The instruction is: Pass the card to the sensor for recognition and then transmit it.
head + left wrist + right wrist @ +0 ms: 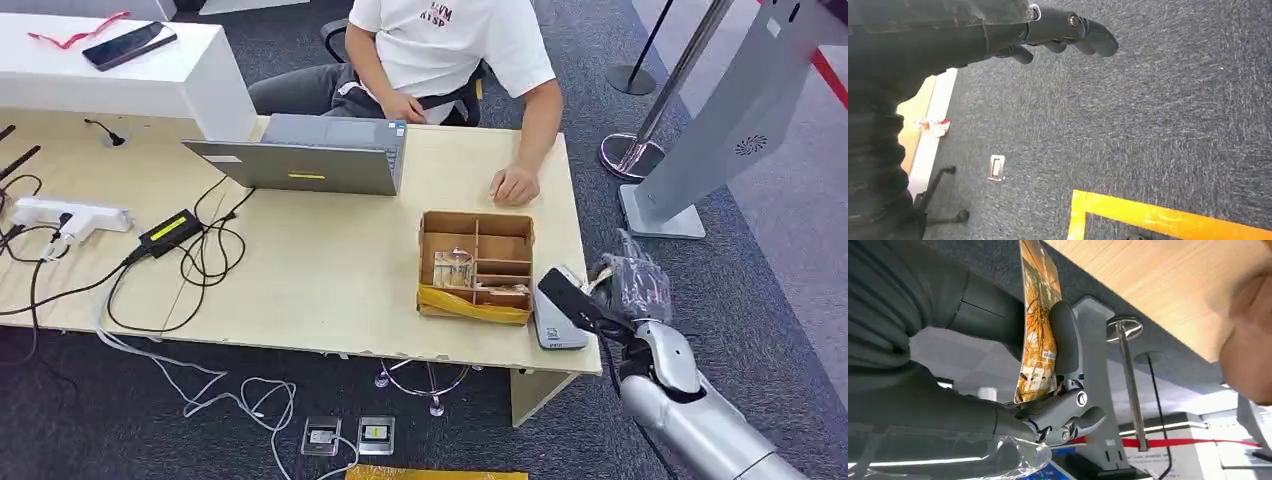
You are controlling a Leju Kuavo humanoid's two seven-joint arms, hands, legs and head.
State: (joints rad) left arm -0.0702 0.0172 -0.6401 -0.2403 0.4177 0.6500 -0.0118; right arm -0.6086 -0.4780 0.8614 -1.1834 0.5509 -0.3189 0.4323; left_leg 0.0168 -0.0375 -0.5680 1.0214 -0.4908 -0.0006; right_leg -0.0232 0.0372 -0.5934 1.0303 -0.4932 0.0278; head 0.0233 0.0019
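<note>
Card (1037, 335) sits pinched in my right hand (625, 290), its orange-and-yellow printed face clear in the right wrist view, where the thick grey thumb (1064, 337) presses it against the darker fingers behind. From the head view I see that hand at the near right corner of the table (300, 270), wrapped in clear plastic, with the card showing as a thin pale strip held just above the sensor (555, 315), a small grey unit on the table's near right edge. I cannot tell whether the card touches it.

Just left of the sensor stands a cardboard box (476, 265) with dividers and yellow tape along its near wall; small items lie in its compartments. A person in a white shirt sits at the far side, one hand (515, 185) resting flat on the table just beyond the box. A grey laptop (310, 160) stands open left of that hand, and cables, a black power brick (170, 232) and a white power strip (70, 215) lie further left.

My left hand (1063, 32) hangs over dark carpet, fingers loosely apart and holding nothing, with a yellow floor line (1168, 217) below it.
</note>
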